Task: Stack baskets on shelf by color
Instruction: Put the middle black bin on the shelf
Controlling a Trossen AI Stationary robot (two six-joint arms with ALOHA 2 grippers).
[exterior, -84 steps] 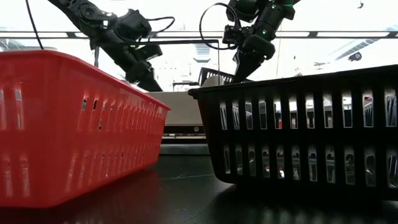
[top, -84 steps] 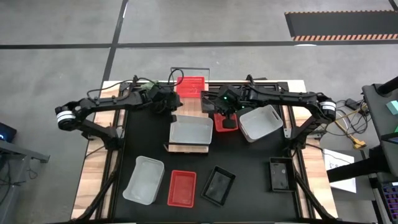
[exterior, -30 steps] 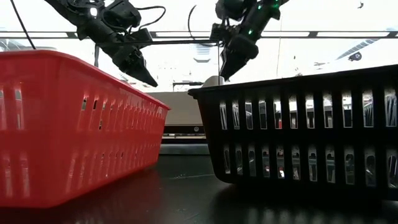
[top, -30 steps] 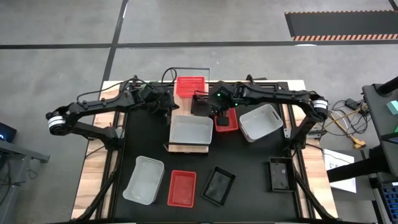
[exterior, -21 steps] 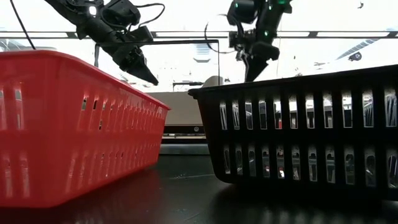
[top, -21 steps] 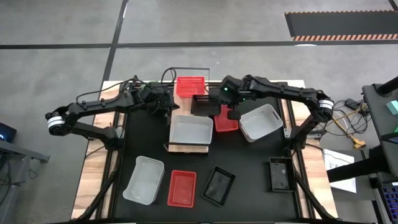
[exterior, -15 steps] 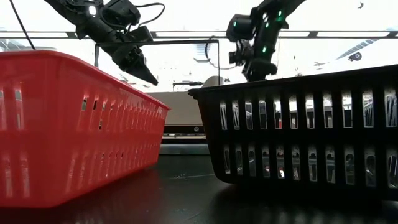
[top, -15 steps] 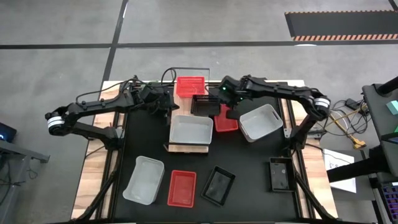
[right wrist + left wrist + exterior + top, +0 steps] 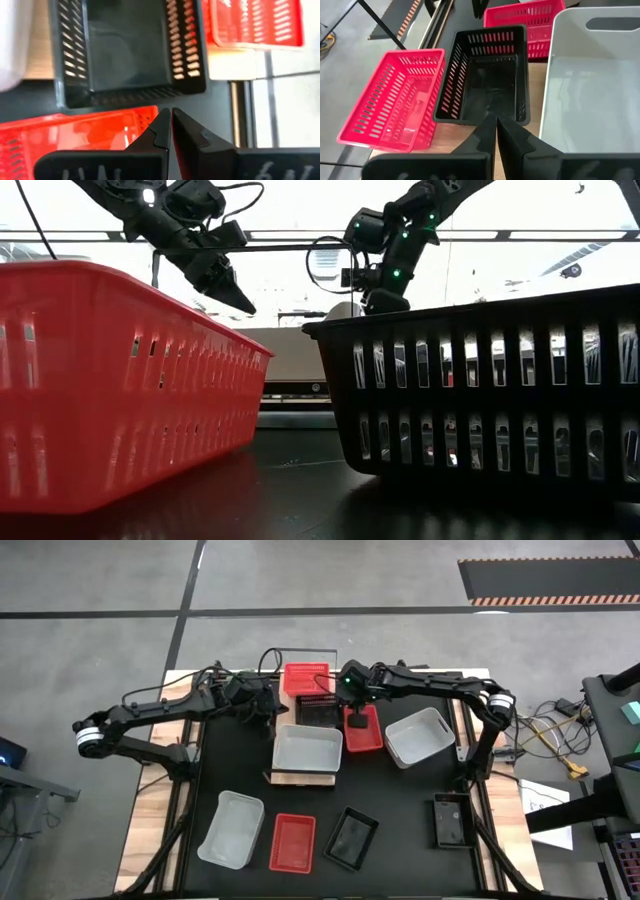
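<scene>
black basket point(image 9: 318, 712) on shelf point(image 9: 300, 778); both jaws closed

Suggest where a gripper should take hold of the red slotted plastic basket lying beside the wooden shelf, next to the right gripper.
Probably the rim of a long wall of the red slotted plastic basket, one finger inside, one outside, coming straight down. It sits upright and open-topped on the table, and its thin walls suit a pinch. The black slotted basket crowds the shelf-facing end, so the side toward the white bin looks freer. The right gripper, shut, hangs just above.
</scene>
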